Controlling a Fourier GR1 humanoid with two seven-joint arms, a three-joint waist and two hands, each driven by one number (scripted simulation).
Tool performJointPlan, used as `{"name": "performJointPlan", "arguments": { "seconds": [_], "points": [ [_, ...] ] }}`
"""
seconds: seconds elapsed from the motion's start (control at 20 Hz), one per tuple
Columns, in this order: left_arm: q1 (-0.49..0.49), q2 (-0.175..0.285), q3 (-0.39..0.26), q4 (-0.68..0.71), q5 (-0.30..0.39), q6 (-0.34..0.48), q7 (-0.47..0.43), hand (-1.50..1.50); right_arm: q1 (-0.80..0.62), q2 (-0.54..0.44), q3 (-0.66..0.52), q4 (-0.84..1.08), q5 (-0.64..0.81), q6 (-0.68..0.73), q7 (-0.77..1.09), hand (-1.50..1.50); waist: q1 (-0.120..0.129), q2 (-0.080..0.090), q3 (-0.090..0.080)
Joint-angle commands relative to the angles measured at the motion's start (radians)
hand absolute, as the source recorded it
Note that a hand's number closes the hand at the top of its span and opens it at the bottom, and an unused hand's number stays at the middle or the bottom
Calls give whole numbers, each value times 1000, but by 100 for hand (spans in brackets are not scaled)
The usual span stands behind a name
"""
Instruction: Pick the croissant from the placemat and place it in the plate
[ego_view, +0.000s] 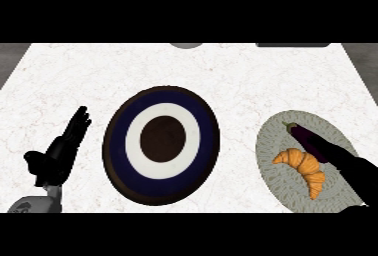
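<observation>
Hovering beside the croissant (303, 167) — right hand (354, 172), fingers (325, 150) straight, holding nothing; left hand (59, 155) likewise.

A white marbled counter (221, 70) was seen. A round plate (117, 150) with dark blue and white rings was set near its middle, and a grey oval placemat (280, 185) was laid apart, to the right.
</observation>
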Motion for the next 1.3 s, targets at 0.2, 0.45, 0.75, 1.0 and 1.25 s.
{"name": "performJointPlan", "arguments": {
  "seconds": [0.2, 0.45, 0.75, 1.0, 1.25],
  "points": [
    [5, -15, 53, 56, -35, -61, -51, 0, -64, 116, -24, 143, 129, 58, -54, -150, -1, 0, 0],
    [13, -18, 62, -42, -42, -66, 27, 0, -87, 226, 32, 152, 274, 11, 36, -150, 0, -1, 0],
    [16, -49, 70, -20, -71, -63, 3, 0, -220, 243, -56, 406, 262, 42, -119, -150, 4, 1, 0],
    [38, -36, 71, -106, -58, -68, 69, 0, -163, 225, -3, 366, 295, 43, -202, 150, 6, -1, 1],
    [7, -61, 69, -33, -86, -56, 24, 0, -207, 250, -26, 449, 305, -2, -266, 150, 3, 1, 0]
  ]
}}
